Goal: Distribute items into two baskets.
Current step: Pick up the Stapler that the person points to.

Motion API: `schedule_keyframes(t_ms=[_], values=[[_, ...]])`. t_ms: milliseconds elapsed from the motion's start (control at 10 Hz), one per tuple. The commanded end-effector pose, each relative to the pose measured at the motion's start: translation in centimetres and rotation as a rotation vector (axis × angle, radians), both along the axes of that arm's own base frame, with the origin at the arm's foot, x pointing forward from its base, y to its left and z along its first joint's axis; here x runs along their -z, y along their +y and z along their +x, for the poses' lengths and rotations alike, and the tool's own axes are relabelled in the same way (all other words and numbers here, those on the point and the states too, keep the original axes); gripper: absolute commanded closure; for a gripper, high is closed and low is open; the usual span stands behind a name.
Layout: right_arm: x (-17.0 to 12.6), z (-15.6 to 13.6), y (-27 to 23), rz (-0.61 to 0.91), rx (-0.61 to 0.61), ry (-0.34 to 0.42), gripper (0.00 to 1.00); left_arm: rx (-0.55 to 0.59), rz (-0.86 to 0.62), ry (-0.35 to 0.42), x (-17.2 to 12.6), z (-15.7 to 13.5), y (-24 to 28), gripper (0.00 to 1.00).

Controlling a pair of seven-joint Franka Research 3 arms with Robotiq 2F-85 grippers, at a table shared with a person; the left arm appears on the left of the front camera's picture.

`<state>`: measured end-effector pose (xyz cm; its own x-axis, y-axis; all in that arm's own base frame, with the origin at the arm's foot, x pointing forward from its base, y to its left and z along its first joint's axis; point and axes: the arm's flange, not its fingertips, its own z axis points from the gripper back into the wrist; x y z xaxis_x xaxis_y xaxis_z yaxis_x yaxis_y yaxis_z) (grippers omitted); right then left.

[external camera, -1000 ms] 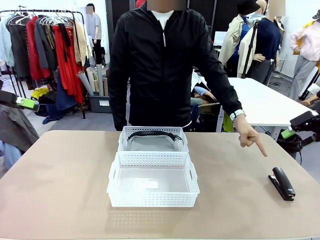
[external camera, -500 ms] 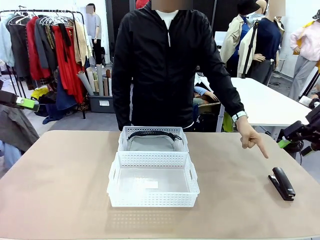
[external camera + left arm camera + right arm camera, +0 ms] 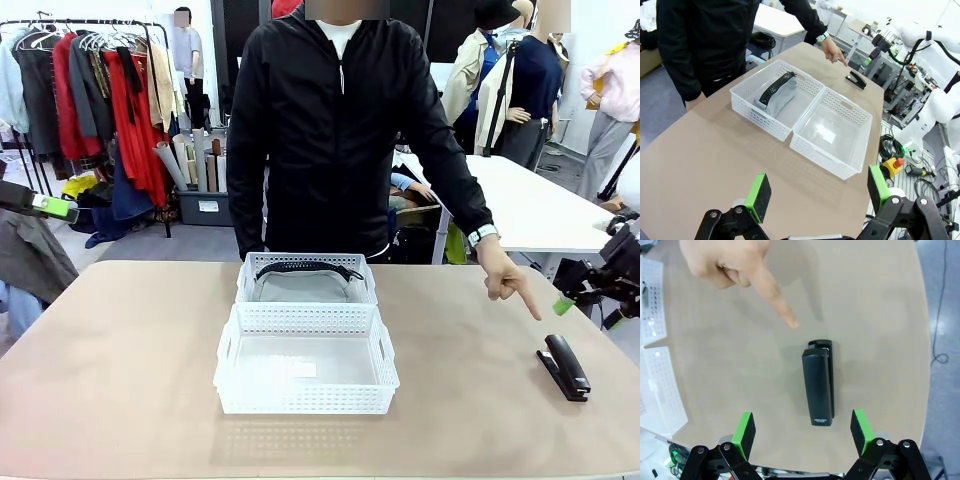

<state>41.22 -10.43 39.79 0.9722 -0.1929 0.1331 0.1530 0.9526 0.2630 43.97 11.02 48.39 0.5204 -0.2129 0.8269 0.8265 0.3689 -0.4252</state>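
Through the right wrist camera I see my right gripper (image 3: 804,434) with its jaws spread wide and nothing between them. The black stapler (image 3: 818,385) lies flat on the table (image 3: 880,300) just ahead of the pads. It runs lengthwise along the fingers and sits a little nearer the right-hand pad. Past its far end a person's hand (image 3: 725,262) points a forefinger down at it, with the fingertip close to it but not touching. The front camera adds the height: this gripper hangs in the air, clear of the stapler.

My left gripper (image 3: 818,190) is just as wide and empty, held high above the table. Ahead of it two white baskets stand pressed together. The empty basket (image 3: 825,157) is closer to my fingers, toward the right pad. The pouch basket (image 3: 747,107) is farther off, toward the left pad. The grey pouch (image 3: 782,97) lies inside it with its black strip uppermost. From the front camera the baskets line up one behind the other, and the pouch is in the one nearer the person.
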Motion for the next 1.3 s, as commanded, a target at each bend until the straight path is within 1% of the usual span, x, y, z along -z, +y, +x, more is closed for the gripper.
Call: schedule_keyframes(t_ms=[0, 500, 700, 1200], values=[[-0.1, 0.8, 0.7, -0.087, 0.018, 0.030, 0.00, -0.003, -0.001, -0.001, -0.2, -0.1, 0.0, 0.00], [2.2, 1.2, 1.4, -0.200, -0.007, 0.080, 0.00, -0.003, -0.001, -0.001, -0.2, -0.1, 0.0, 0.00], [3.1, 1.4, 1.6, -0.194, -0.035, 0.072, 0.00, -0.003, -0.001, -0.001, -0.2, -0.1, 0.0, 0.00], [6.1, 2.2, 1.4, -0.205, -0.061, 0.102, 0.00, -0.003, -0.001, -0.001, -0.2, -0.1, 0.0, 0.00]])
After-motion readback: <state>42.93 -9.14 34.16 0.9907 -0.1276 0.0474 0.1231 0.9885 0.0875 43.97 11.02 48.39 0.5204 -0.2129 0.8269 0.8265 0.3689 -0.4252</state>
